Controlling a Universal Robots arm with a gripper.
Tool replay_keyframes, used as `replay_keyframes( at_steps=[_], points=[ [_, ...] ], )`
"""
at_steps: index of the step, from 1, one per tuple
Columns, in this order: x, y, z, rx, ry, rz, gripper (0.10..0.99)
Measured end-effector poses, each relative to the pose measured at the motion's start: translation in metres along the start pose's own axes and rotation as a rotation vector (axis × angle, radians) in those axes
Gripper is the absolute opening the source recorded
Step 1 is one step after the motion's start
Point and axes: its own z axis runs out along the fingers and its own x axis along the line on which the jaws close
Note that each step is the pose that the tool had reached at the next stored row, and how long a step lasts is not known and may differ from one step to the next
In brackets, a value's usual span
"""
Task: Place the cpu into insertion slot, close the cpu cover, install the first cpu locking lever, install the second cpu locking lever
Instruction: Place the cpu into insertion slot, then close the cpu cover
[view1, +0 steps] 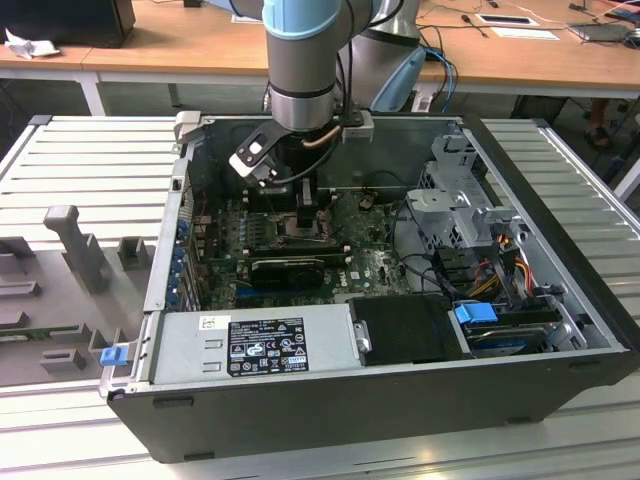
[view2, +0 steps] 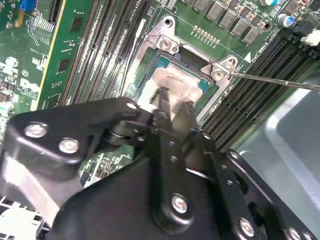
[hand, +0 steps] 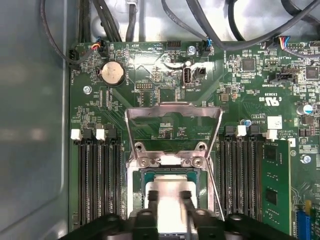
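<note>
Tool, fingers narrowly parted, is poised low over the cpu lying in the insertion slot.

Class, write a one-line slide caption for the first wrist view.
The tool hangs over the cpu lying in the insertion slot; the cpu cover is open.

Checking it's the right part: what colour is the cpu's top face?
The cpu has a dull silver-grey face with a green edge, clearest in the second wrist view.

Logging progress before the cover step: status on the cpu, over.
Gripper low over cpu. Cpu sitting in insertion slot. Cpu cover raised open. No obstruction seen.
</note>
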Motion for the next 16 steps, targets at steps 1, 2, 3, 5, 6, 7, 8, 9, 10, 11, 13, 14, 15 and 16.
replay_keyframes(
  at_steps=[1,2,3,5,6,7,8,9,10,11,13,14,15,16],
  points=[
    [0.0,0.0001,-0.0012,0.0,0.0,0.0,0.286],
    [0.0,0.0001,-0.0022,0.0,0.0,0.0,0.169],
    [0.0001,0.0002,-0.0025,0.0,0.0003,0.0,0.106],
    [0.0,0.0002,-0.0032,0.0,-0.0001,0.0,0.106],
    [0.0,0.0002,-0.0036,0.0,-0.0001,0.0,0.106],
    [0.0,0.0003,-0.0044,0.0,-0.0001,0.0,0.106],
    [0.0,0.0003,-0.0048,0.0,0.0,0.0,0.106],
    [0.0001,0.0004,-0.0065,0.0,0.0,0.0,0.106],
    [0.0001,0.0005,-0.0077,0.0,0.0002,0.0,0.106],
    [0.0001,0.0005,-0.0081,0.0,0.0008,0.0,0.106],
    [-0.0002,0.0037,-0.0081,0.005,0.0032,0.0,0.106],
    [-0.0003,0.0065,-0.0078,0.014,0.0059,0.0,0.106],
    [-0.0003,0.0091,-0.0077,0.022,0.0058,0.001,0.106],
    [-0.0003,0.012,-0.0075,0.035,0.0055,0.001,0.106]
  ],
)
